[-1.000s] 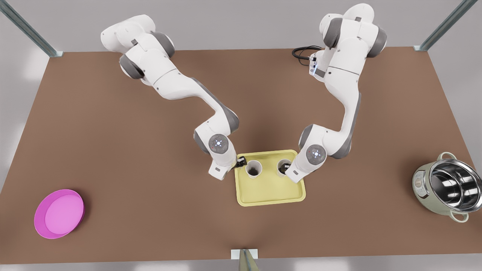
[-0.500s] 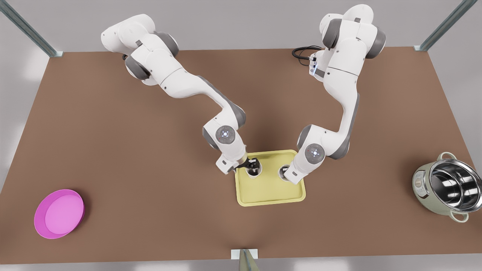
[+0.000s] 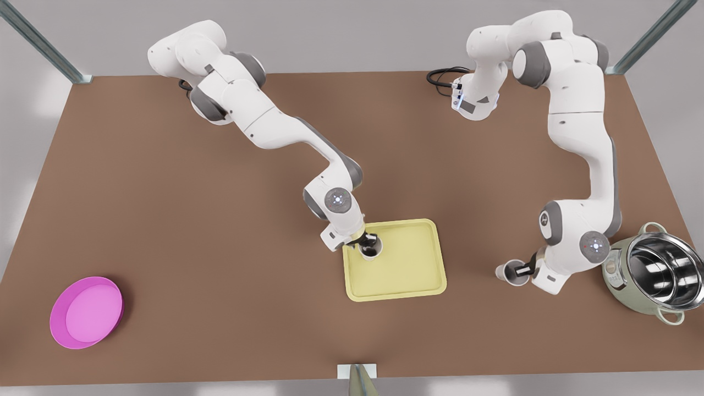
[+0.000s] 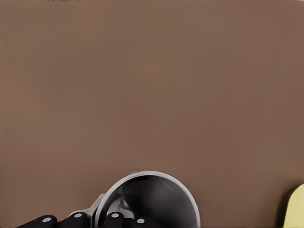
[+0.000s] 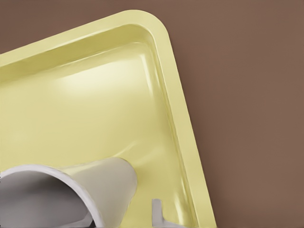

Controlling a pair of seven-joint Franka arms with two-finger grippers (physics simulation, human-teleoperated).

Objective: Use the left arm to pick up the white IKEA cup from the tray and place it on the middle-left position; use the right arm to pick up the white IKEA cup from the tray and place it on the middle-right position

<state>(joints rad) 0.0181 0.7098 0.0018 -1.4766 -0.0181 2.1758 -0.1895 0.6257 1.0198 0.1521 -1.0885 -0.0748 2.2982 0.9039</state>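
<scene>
The pale yellow tray (image 3: 407, 275) lies at the middle of the brown table. One white cup (image 3: 372, 250) stands upright in its far left corner, and my right gripper (image 3: 366, 241) sits at that cup's rim. The right wrist view has this cup (image 5: 109, 180) close up over the tray floor (image 5: 95, 95). My left gripper (image 3: 518, 269), at the front view's right, is shut on the rim of the second white cup (image 3: 505, 270), held about upright over bare table well right of the tray. In the left wrist view, black fingers (image 4: 114, 217) pinch the cup (image 4: 152, 199); the tray edge (image 4: 298, 209) peeks in.
A steel pot in a pale green cooker (image 3: 652, 272) stands right beside the left arm's wrist. A magenta bowl (image 3: 86, 312) sits at the front view's near left. A black cable (image 3: 443, 74) lies at the far edge.
The left arm lifted its cup off the tray and swung it far toward the front view's right. The right gripper moved from beside its cup onto the rim and stayed there.
</scene>
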